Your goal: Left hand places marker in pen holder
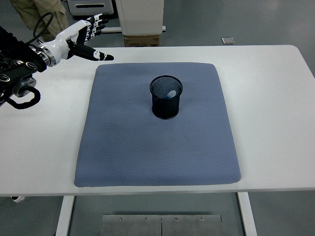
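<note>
- The marker (171, 93) stands inside the black mesh pen holder (166, 97), long axis near upright, pale end up, leaning right.
- The left robot hand (83, 40) hovers at the table's (275, 88) far-left, fingers spread, empty.

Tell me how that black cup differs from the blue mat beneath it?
The pen holder is black see-through mesh, the mat solid grey-blue fabric. The pen holder stands upright and round; the mat lies flat and roughly square. The pen holder holds a marker. Both sit on the white table.
</note>
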You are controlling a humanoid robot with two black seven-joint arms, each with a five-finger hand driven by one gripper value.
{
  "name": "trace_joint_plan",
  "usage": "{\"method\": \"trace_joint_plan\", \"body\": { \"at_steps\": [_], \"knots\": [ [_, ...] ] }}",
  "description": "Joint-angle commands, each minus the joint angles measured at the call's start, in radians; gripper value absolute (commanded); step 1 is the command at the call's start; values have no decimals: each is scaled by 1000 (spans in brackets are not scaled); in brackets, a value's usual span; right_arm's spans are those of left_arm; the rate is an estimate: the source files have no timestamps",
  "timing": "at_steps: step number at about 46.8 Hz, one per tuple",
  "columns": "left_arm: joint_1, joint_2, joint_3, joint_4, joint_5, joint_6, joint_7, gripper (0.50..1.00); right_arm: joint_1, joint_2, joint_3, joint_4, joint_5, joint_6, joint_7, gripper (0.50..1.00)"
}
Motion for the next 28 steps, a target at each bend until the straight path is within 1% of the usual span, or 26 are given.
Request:
{"method": "trace_joint_plan", "body": {
  "at_steps": [1,5,8,11,20,28],
  "knots": [
    [22,-2,-1,35,10,1,3,1000,0,0,0,0,0,0,0,1000],
    [34,-8,-4,84,8,1,31,1000,0,0,0,-1,0,0,0,1000],
    [47,-10,-16,103,-9,1,32,1000,0,0,0,-1,0,0,0,1000],
    [67,-4,-59,111,-30,0,31,1000,0,0,0,0,0,0,0,1000],
    [180,30,-280,111,-130,-11,29,1000,0,0,0,0,0,0,0,1000],
    [294,32,-482,111,-161,-12,26,1000,0,0,0,0,0,1,0,1000]
  ]
}}
